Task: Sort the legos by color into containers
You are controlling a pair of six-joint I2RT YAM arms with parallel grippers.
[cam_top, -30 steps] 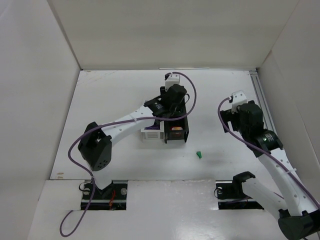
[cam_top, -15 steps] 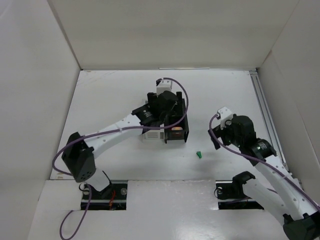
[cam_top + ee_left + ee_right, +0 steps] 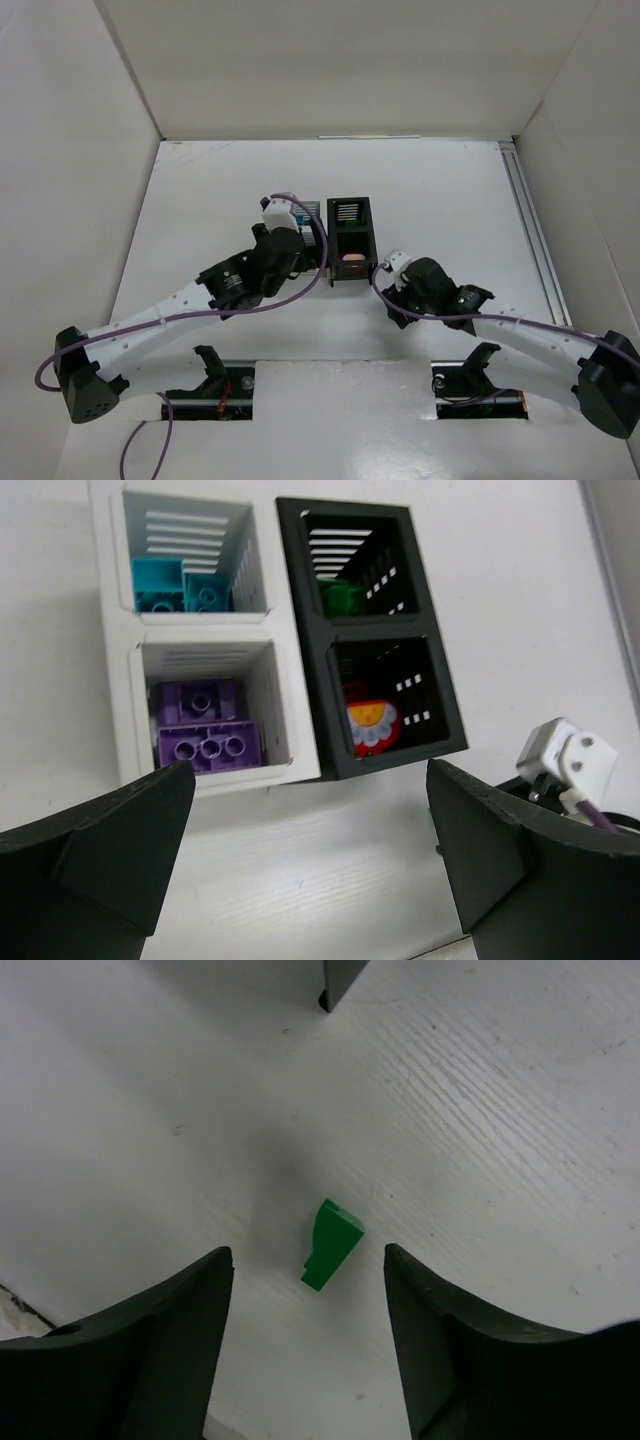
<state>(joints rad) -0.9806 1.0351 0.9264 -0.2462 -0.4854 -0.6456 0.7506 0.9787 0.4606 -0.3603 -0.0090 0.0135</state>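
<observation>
Backs the left claw [image 3: 310,770] off the containers [image 3: 108,680], wide open and empty, and swings the right claw [image 3: 308,1257] in by their near-right corner, spread open either side of the loose green lego [image 3: 330,1243] on the bench [image 3: 500,1110], so probably only needs that one binned.

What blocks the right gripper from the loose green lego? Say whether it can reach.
Likely yes: nothing blocks it. The right gripper hangs open over the green lego, a finger on each side.
</observation>
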